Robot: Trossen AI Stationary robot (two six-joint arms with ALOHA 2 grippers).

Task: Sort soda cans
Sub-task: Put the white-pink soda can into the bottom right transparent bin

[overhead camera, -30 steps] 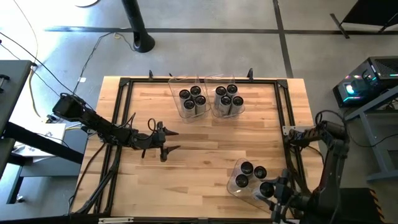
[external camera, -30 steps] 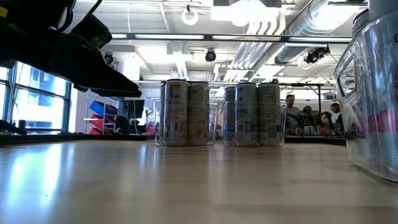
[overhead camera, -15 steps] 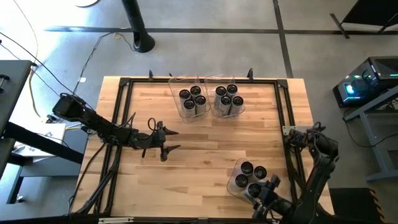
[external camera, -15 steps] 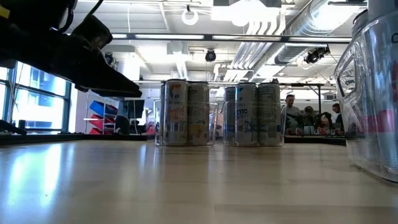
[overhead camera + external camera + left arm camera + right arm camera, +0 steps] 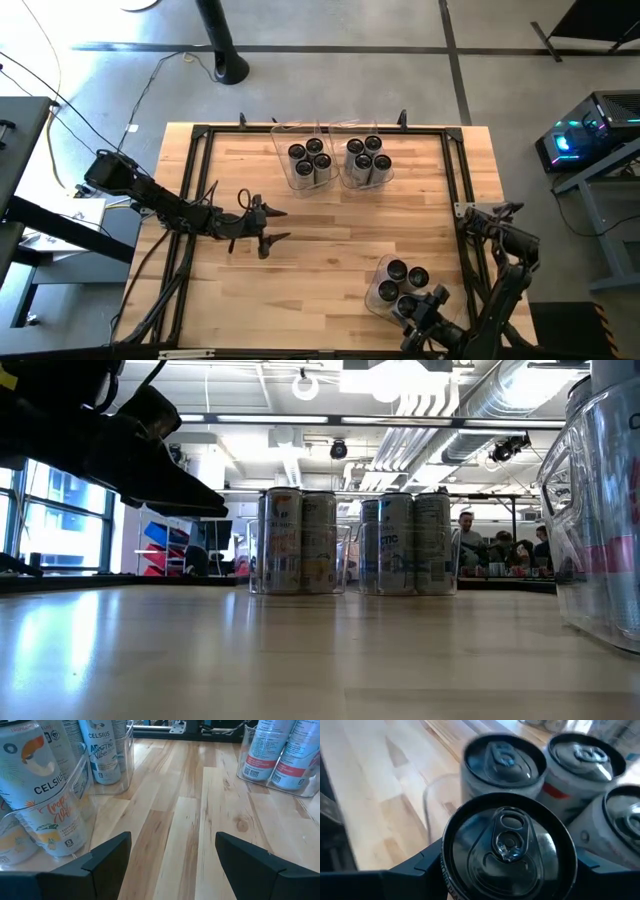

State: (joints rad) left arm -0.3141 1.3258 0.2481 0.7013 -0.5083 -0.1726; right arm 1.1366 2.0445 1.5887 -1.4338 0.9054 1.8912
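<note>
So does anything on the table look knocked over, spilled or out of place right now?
Nothing stands out. The soda cans stand upright in their clear bins, with no spill on the table. The right gripper is around one can at the near bin; the left gripper hovers open.

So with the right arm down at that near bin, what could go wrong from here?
1. The right tool straddles a can packed against three others in the near bin. Its fingers could nudge a neighbour or shift the light clear bin.
2. That bin sits close to the table's near right edge, so a shove might push it toward the frame.
3. The left tool hangs open over mid-table. It poses little risk unless both arms head for the far bins.
</note>
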